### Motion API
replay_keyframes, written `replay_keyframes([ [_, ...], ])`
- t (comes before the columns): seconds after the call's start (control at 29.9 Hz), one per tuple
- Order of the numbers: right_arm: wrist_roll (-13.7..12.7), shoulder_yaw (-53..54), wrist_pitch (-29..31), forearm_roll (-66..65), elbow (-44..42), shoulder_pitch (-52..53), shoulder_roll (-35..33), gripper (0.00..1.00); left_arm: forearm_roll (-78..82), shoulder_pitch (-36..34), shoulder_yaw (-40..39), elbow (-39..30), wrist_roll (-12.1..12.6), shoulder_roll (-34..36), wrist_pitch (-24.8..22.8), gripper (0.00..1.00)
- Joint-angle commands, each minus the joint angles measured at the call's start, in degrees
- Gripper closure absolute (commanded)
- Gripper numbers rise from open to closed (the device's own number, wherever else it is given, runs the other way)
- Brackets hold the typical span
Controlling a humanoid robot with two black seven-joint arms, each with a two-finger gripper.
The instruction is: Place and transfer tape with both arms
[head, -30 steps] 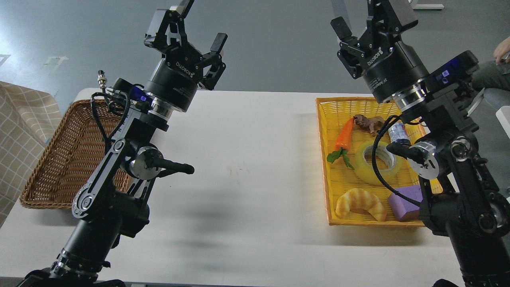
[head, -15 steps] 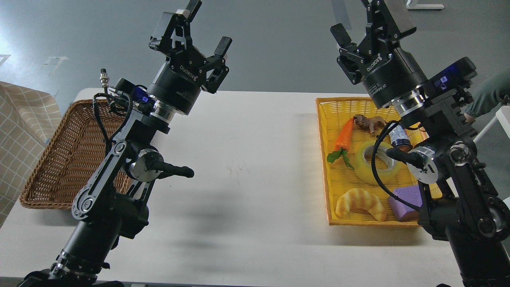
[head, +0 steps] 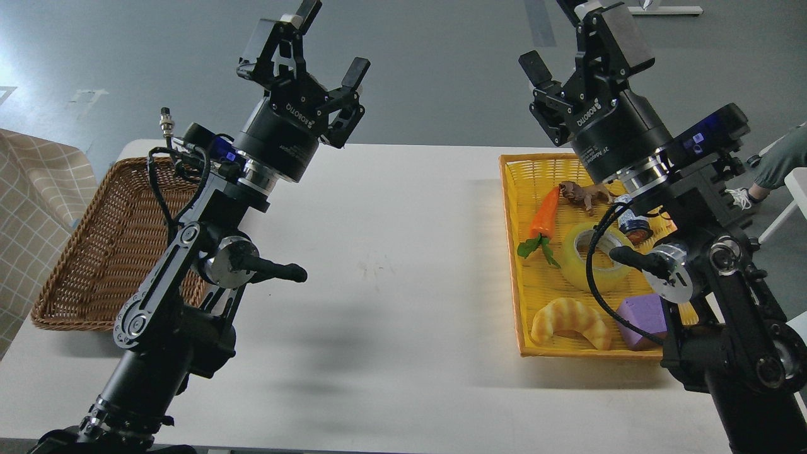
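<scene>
The tape [head: 596,255] lies flat inside the yellow basket [head: 514,252] on the right part of the white table [head: 391,265], and nothing holds it. A black cable of the right arm crosses in front of it. In the same basket, the toy carrot [head: 545,214] is just left of the tape, the croissant [head: 570,321] is nearer to the front rim, and the purple cube [head: 643,315] is beside the croissant. The left gripper [head: 315,44] is raised above the far table edge with its fingers spread apart and empty. The right gripper [head: 567,47] is raised above the far end of the yellow basket, also spread apart and empty. The brown wicker basket [head: 101,252] stands at the left side.
</scene>
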Motion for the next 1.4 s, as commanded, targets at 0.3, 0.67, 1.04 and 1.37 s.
replay_keyframes([
  [0.3,0.0,0.0,-0.1,0.0,-0.2,-0.3,0.0,0.0,0.1,0.5,-0.2,-0.1,0.1,0.2,-1.0,0.02],
  [0.67,0.0,0.3,-0.2,0.0,-0.2,-0.2,0.0,0.0,0.1,0.5,-0.4,-0.1,0.2,0.2,-1.4,0.02],
  [1.04,0.0,0.5,-0.2,0.0,-0.1,-0.2,0.0,0.0,0.0,0.5,-0.5,-0.2,0.2,0.5,-1.5,0.02],
  [1.37,-0.9,0.3,0.1,0.1,-0.2,-0.3,0.0,0.0,0.0,0.5,-0.8,-0.2,0.1,0.5,-1.4,0.02],
])
